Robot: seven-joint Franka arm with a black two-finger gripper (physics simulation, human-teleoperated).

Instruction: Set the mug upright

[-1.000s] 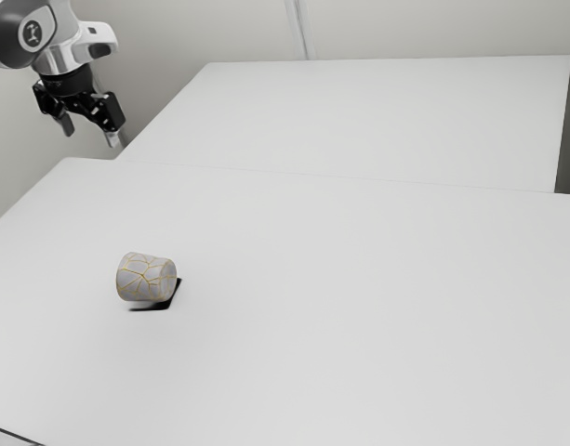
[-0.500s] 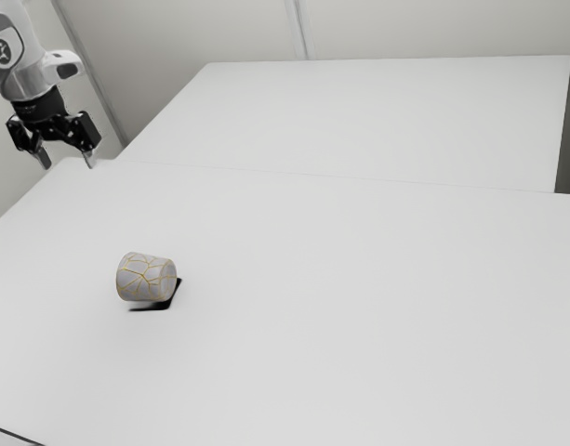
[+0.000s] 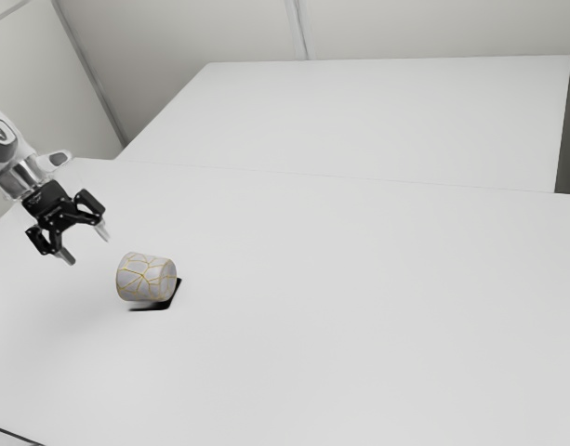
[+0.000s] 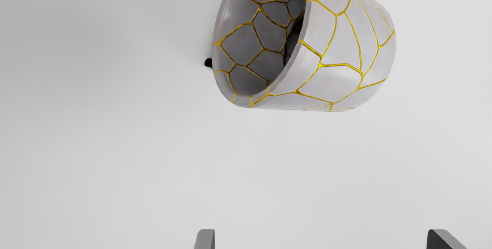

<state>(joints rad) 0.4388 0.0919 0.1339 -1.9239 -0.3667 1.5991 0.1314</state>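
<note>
Jaws stand apart near a mug point(image 3: 146, 278) lying sideways on the bench point(image 3: 359, 307), apparently approaching, with a grip needed next.

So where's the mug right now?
In the exterior view, the mug lies on its side on the table, toward that view's left, near the open gripper but not touching it.

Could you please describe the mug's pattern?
The mug is pale grey with branching gold veins, clearest in the wrist view.
</note>
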